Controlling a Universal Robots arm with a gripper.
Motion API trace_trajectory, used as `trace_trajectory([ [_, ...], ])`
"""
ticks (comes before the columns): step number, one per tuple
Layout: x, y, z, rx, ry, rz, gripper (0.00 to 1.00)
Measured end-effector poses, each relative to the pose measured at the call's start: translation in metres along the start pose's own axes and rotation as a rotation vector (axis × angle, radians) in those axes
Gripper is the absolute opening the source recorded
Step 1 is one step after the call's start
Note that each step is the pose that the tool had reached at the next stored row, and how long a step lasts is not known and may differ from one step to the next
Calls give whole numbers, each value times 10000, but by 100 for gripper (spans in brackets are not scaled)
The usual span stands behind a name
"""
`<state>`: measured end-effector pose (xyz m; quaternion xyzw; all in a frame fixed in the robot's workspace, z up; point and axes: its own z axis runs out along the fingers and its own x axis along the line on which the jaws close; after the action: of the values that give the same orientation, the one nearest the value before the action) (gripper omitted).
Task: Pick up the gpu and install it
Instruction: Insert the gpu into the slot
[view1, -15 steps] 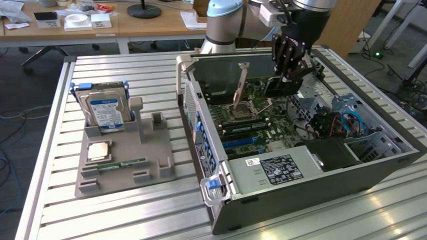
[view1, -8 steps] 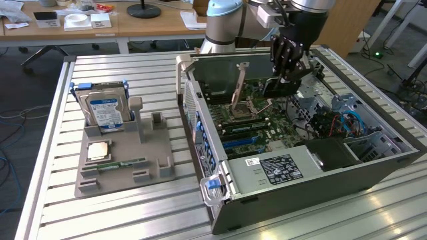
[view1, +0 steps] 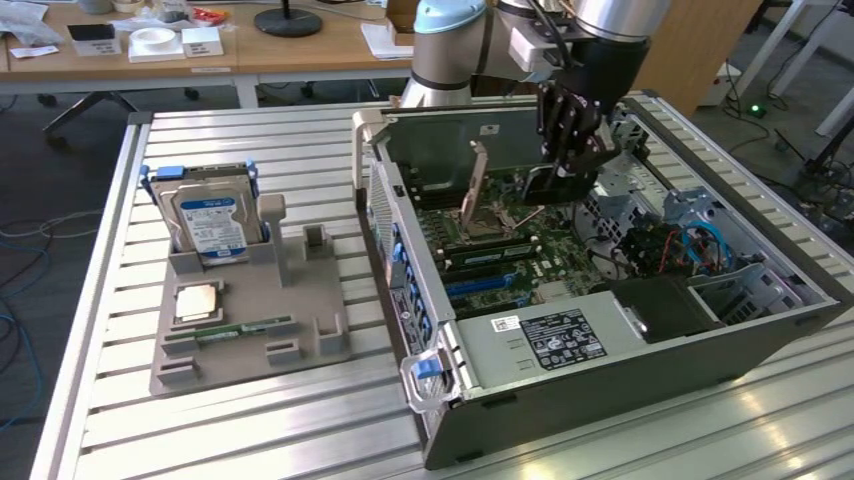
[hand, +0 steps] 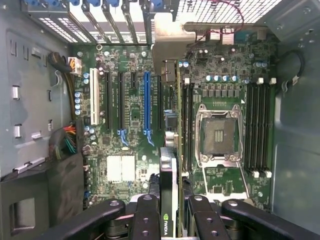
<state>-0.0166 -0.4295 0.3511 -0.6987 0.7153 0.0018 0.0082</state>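
Note:
My gripper (view1: 571, 160) hangs inside the open computer case (view1: 601, 340), shut on the gpu (view1: 554, 186), a dark card held on edge above the motherboard (view1: 507, 250). In the wrist view the gpu (hand: 170, 170) runs edge-on away from my gripper (hand: 171, 212), its black fingers (hand: 145, 217) clamped on either side. The card's silver end bracket (hand: 172, 35) reaches toward the case's rear slot openings. The card hovers over the board between the blue expansion slot (hand: 147, 105) and the memory slots (hand: 187, 125); whether it touches the board I cannot tell.
A grey parts holder (view1: 300, 330) on the slatted table at the exterior view's left carries a hard drive (view1: 214, 225), a small RAM stick (view1: 247, 328) and a processor chip (view1: 198, 300). Inside the case are the open CPU socket (hand: 219, 135) and cable bundles (view1: 667, 250).

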Motion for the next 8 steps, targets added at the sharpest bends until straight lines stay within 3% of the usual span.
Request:
trace_trajectory([
  [8,20,22,90,1,0,-24,27],
])
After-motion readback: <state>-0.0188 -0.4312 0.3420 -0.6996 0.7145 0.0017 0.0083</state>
